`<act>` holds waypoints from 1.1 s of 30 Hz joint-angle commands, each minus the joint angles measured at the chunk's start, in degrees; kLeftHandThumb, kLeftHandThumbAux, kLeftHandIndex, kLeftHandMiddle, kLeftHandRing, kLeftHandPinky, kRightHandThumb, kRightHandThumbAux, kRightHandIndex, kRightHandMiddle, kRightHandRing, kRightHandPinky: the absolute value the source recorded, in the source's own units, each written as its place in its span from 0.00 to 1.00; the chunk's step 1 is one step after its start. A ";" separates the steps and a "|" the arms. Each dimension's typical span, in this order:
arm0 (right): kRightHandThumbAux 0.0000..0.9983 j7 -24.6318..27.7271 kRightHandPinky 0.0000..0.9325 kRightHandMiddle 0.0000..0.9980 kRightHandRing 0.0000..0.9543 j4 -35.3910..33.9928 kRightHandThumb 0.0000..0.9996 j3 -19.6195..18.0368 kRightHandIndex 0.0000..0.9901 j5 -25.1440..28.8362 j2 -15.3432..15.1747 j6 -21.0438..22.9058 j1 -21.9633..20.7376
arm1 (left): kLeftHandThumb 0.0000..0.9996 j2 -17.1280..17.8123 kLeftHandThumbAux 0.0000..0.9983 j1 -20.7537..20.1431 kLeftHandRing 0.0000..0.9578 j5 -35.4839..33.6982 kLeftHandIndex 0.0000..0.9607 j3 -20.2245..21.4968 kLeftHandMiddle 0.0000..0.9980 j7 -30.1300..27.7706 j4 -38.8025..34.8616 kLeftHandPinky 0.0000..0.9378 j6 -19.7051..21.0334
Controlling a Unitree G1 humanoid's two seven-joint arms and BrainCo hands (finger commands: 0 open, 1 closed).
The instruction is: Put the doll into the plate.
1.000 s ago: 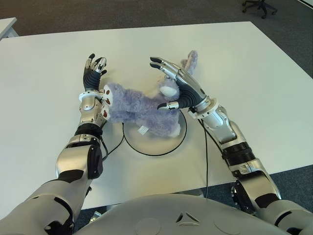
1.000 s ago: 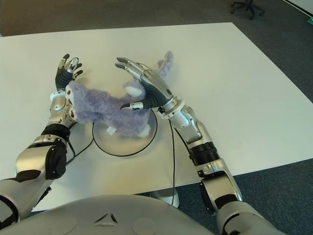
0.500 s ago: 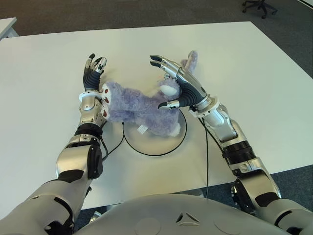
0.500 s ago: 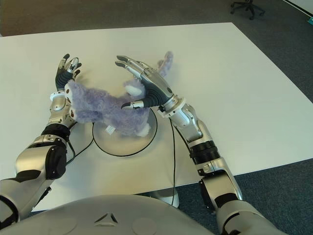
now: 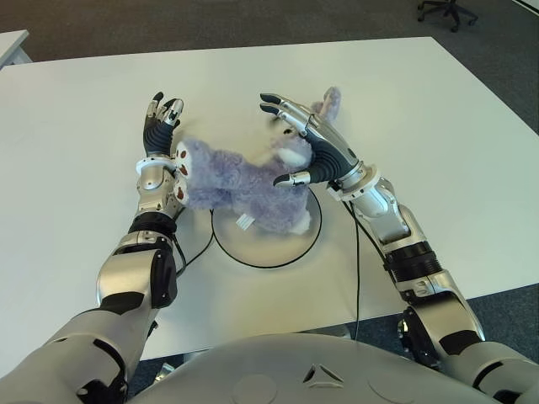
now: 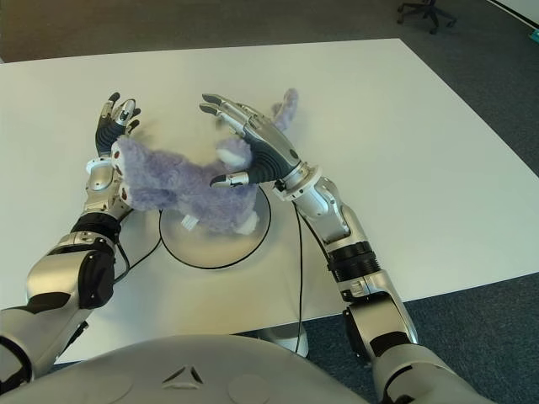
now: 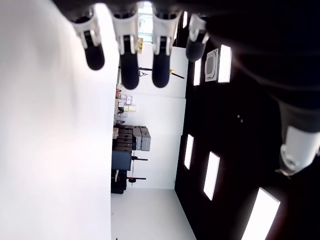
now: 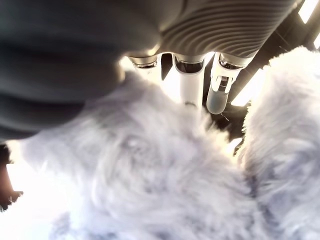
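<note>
A fluffy purple doll [image 5: 240, 185] lies across the far left part of the round white plate [image 5: 274, 244], its feet hanging past the rim toward my left arm. My right hand [image 5: 286, 143] hovers over the doll's head with fingers spread and the thumb [image 5: 282, 179] low at the doll's near side, open. In the right wrist view, purple fur [image 8: 150, 190] fills the picture under straight fingers [image 8: 187, 80]. My left hand [image 5: 160, 122] shows on the table just left of the doll's feet, fingers [image 7: 127, 50] straight and holding nothing.
A black cable [image 5: 354, 278] runs from under my right wrist to the table's front edge, another [image 5: 192, 251] curls off the plate's left side. The white table [image 5: 421, 126] stretches wide on the right. An office chair [image 5: 446, 10] stands far back on the floor.
My right hand has shifted very slightly up and to the right above the doll's head. The doll and the left hand stay where they were.
</note>
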 commanded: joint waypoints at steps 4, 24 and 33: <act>0.30 -0.45 0.00 0.00 0.00 -0.21 0.06 -0.84 0.00 -0.43 -0.33 -0.18 -0.15 | 0.00 -1.76 0.54 3.98 0.20 0.09 0.07 -0.17 0.19 0.65 2.16 0.20 2.76; 0.30 -0.50 0.00 0.00 0.00 -0.83 0.08 -2.44 0.00 1.50 -0.54 -1.66 -0.07 | 0.00 -2.07 0.53 4.44 0.23 0.10 0.08 -0.24 0.20 0.80 1.72 0.26 2.79; 0.29 0.65 0.00 0.00 0.00 -0.99 0.09 -2.69 0.00 4.30 -0.82 -2.69 -0.17 | 0.00 -2.30 0.53 4.84 0.19 0.27 0.06 -0.40 0.18 0.86 1.40 0.18 2.70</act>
